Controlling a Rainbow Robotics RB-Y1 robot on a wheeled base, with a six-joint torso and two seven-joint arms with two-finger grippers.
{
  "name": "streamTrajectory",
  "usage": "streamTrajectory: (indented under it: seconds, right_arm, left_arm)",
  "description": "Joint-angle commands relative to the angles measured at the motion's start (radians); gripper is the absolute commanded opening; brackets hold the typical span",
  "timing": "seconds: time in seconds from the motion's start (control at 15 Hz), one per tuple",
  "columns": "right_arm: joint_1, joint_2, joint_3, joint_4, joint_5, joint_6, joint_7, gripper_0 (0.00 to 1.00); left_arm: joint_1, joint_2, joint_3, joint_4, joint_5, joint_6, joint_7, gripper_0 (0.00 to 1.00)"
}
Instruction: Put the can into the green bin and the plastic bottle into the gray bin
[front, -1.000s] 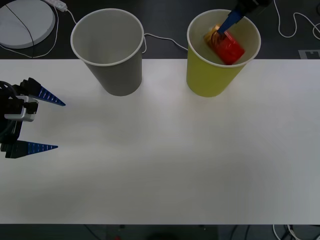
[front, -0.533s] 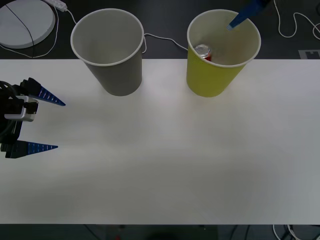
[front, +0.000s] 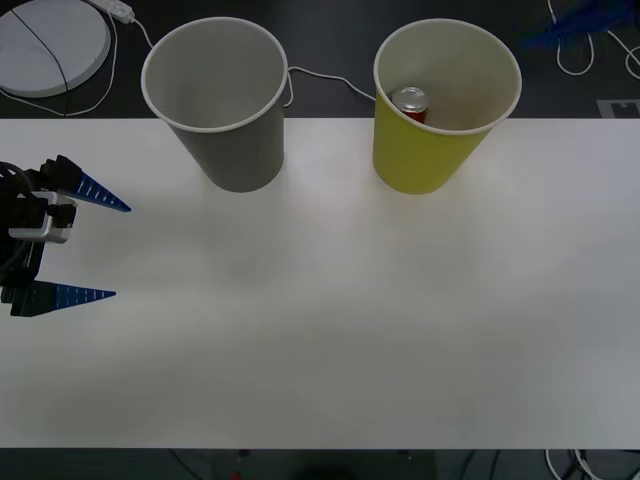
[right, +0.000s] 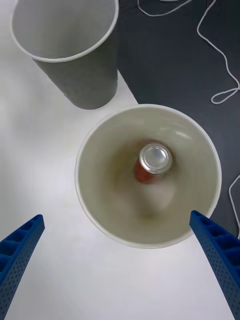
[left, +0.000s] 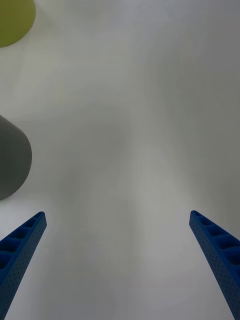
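The red can (front: 410, 101) stands upright inside the green bin (front: 440, 160), its metal top (right: 154, 158) facing up. My right gripper (right: 116, 218) hangs open above the green bin's rim (right: 85, 200), apart from the can; in the front view it is a blue blur (front: 575, 25) at the far right, behind the bin. The gray bin (front: 230, 150) stands to the left of the green one, with nothing showing inside it. My left gripper (front: 118, 250) rests open over the table's left side, holding nothing. The plastic bottle is out of view.
The white table (front: 330, 300) stretches wide in front of both bins. Behind its far edge lie a white round disc (front: 45, 45) and loose white cables (front: 590, 60) on a dark floor. The gray bin (left: 12, 160) and green bin (left: 15, 17) edge into the left wrist view.
The can left my right gripper and dropped upright into the green bin. The right gripper then pulled up and away to the right. The left arm stayed still.
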Motion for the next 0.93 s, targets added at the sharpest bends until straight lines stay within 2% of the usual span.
streamTrajectory:
  seconds: [0.07,0.27,0.47,0.93]
  right_arm:
    - [0.159,-0.052,-0.129,-0.094,-0.063,0.000,0.084,1.00]
    - [0.328,-0.080,-0.270,-0.166,-0.119,0.000,0.193,1.00]
    - [0.474,-0.103,-0.369,-0.223,-0.173,0.000,0.311,1.00]
    - [0.874,-0.077,-0.644,-0.408,-0.179,0.000,0.518,1.00]
  left_arm:
    - [0.000,0.000,0.000,0.000,0.000,0.000,0.000,1.00]
    - [0.000,0.000,0.000,0.000,0.000,0.000,0.000,1.00]
    - [0.000,0.000,0.000,0.000,0.000,0.000,0.000,1.00]
    - [0.000,0.000,0.000,0.000,0.000,0.000,0.000,1.00]
